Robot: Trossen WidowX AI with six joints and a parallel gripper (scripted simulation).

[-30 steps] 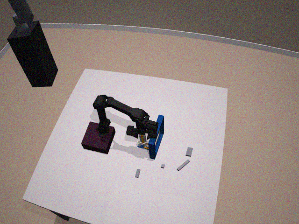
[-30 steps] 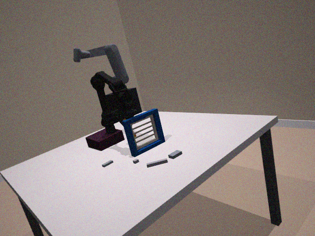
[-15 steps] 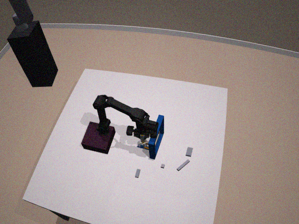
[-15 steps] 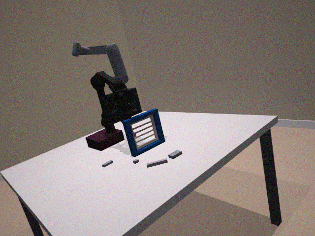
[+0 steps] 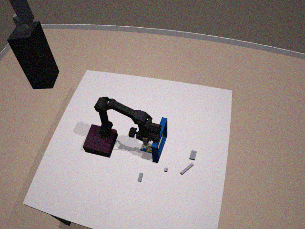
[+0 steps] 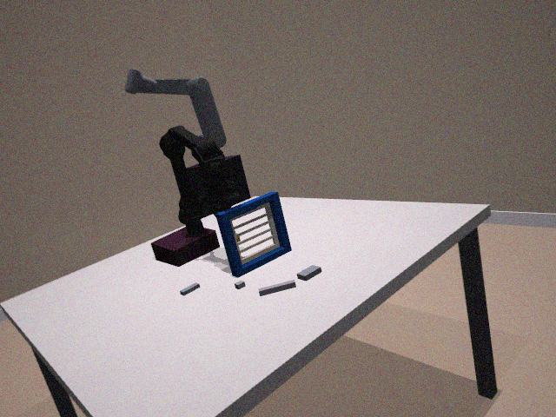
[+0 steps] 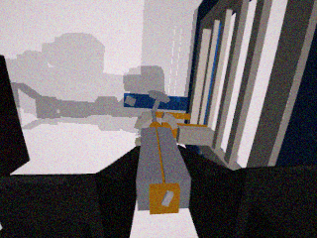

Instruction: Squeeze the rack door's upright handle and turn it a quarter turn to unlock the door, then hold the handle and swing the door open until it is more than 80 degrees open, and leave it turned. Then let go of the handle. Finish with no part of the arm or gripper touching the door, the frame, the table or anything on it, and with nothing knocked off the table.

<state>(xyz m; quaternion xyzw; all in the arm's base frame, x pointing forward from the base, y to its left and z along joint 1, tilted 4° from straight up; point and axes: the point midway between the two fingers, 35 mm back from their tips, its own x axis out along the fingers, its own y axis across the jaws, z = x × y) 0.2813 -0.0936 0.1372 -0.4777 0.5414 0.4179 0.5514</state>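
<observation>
Item: gripper (image 5: 145,140) (image 6: 217,197) (image 7: 158,151), grasping the upright handle (image 5: 146,141) (image 7: 163,169). I have a finger on either side; the grey halves nearly meet along a thin orange seam, which I take to be the squeeze the lock requires.

Item: rack door (image 5: 161,142) (image 6: 273,223) (image 7: 277,84), slatted, seated within the blue frame (image 5: 155,152) (image 6: 281,224) (image 7: 302,134) and apparently closed. The frame stands upright around the middle of the table (image 5: 123,192) (image 6: 314,323) (image 7: 64,154), as the top view has it. The handle is on the side facing the arm's block (image 5: 98,148) (image 6: 179,251), near the left edge, which suits a reach from there.

Item: wrist, above the handle. I judge this pose chosen so that rolling the wrist can supply the quarter turn. How far the handle is turned I cannot tell.

Item: four loose grey pieces, between frame and lower right corner: short bar (image 5: 139,176) (image 6: 189,288), small cube (image 5: 166,169) (image 6: 240,284), long bar (image 5: 187,168) (image 6: 276,287), flat block (image 5: 193,154) (image 6: 309,272). All lie apart from the frame.

Step in hand, by my judgement: the squeeze and turn, with the swing to follow. Easing the grip early could let the lock spring back; pulling off-axis could slip the fingers.
</observation>
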